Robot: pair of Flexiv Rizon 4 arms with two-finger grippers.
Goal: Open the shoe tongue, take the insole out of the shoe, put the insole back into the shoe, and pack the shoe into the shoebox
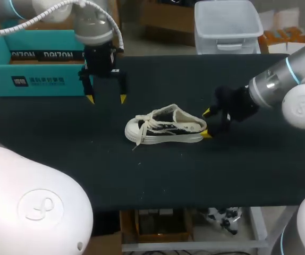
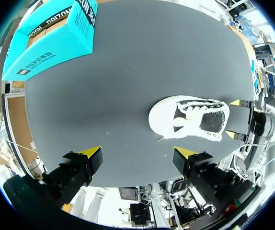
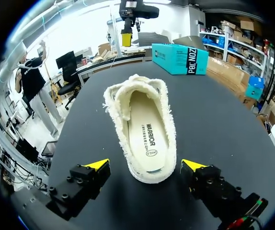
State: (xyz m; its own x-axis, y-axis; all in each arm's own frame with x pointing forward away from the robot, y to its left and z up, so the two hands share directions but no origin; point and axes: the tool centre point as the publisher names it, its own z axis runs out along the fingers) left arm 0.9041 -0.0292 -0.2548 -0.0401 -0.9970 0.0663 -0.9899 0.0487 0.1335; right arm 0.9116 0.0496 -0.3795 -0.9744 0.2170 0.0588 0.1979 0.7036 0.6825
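Observation:
A cream and black sneaker (image 1: 164, 127) with loose white laces lies on its sole mid-table, toe toward the left. Its cream insole (image 3: 146, 130) lies inside it, visible through the wide opening. My right gripper (image 1: 206, 123) stands open at the heel, one yellow fingertip on either side of it, apart from the shoe (image 3: 140, 127). My left gripper (image 1: 107, 99) hangs open above the table behind the toe, nothing between its fingers; the sneaker (image 2: 189, 118) lies ahead of it. The teal shoebox (image 1: 35, 62) stands open at the back left.
The black table (image 1: 152, 175) has bare room in front of the shoe and to its right. A translucent plastic bin (image 1: 228, 25) stands beyond the back edge. The shoebox (image 2: 51, 40) takes up the far left corner.

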